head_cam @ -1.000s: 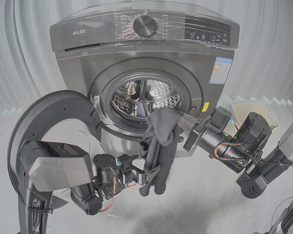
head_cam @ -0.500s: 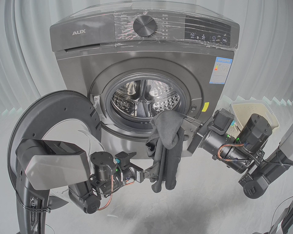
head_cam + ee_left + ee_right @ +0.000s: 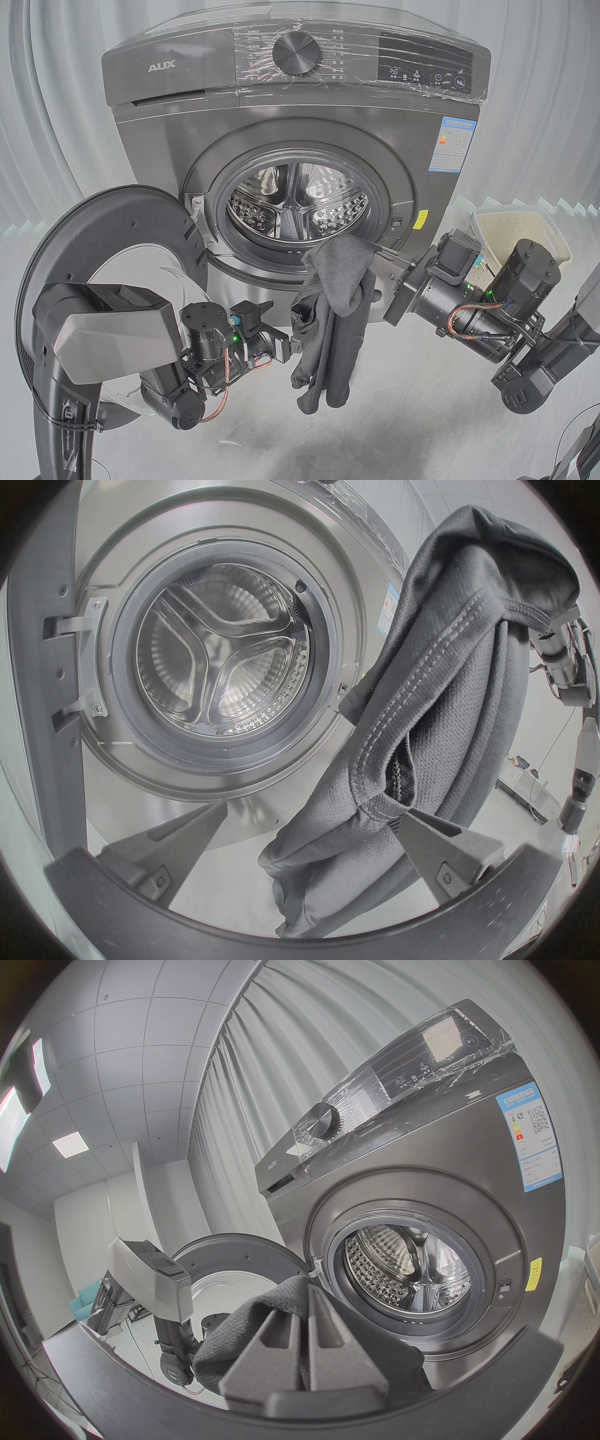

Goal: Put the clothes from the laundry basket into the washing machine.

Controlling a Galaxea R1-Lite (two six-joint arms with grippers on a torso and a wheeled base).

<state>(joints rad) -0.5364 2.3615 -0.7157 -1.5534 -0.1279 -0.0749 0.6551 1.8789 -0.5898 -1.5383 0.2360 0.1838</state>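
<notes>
A dark grey garment (image 3: 331, 300) hangs in front of the washing machine (image 3: 187, 144), just below the right side of its open drum (image 3: 290, 200). My right gripper (image 3: 375, 250) is shut on the garment's top fold; in the right wrist view the cloth (image 3: 250, 1329) wraps around the closed fingers (image 3: 325, 1347). My left gripper (image 3: 299, 345) is lower, by the hanging part, and open. In the left wrist view the garment (image 3: 450, 686) rests against one finger (image 3: 437, 849), and the drum (image 3: 219, 655) is empty. The cream laundry basket (image 3: 522, 228) stands behind my right arm.
The round machine door (image 3: 106, 237) is swung wide open on the left, right beside my left arm. Pale curtains hang behind the machine. Bare grey floor (image 3: 406, 406) lies below the garment.
The right gripper has sunk a little with the garment, which now hangs lower. The left gripper has drawn back slightly to the left of the hanging cloth.
</notes>
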